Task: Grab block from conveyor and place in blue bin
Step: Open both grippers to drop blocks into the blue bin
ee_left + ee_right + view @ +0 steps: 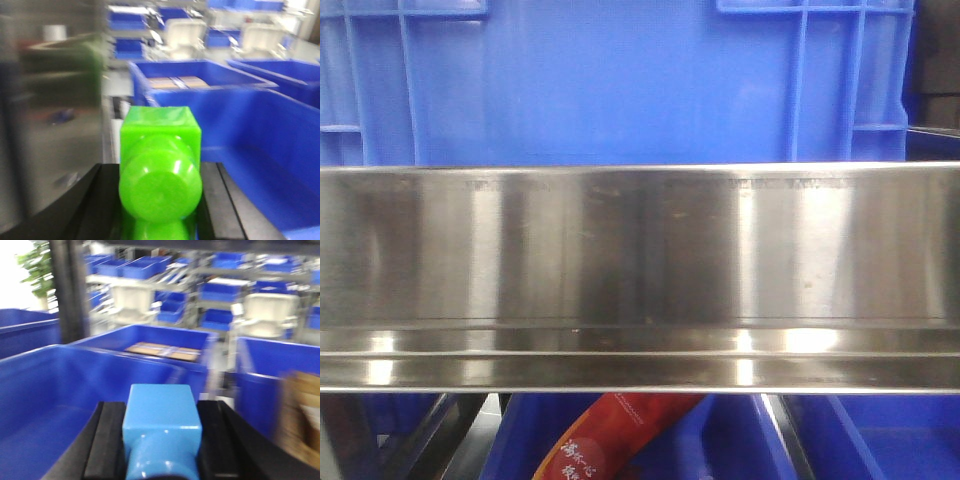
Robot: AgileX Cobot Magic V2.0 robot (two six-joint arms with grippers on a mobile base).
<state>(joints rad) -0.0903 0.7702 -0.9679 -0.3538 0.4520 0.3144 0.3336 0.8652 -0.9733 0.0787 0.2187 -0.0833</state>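
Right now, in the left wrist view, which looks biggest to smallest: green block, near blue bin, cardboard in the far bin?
1. near blue bin
2. green block, though closeness to the camera inflates it
3. cardboard

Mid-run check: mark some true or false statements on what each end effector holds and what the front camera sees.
1. The left end effector grips a green block. True.
2. The right end effector is empty. False: it grips a light blue block.
3. The front camera shows red bins. False: a blue bin stands behind a steel panel.
4. A red packet shows below the steel panel. True.
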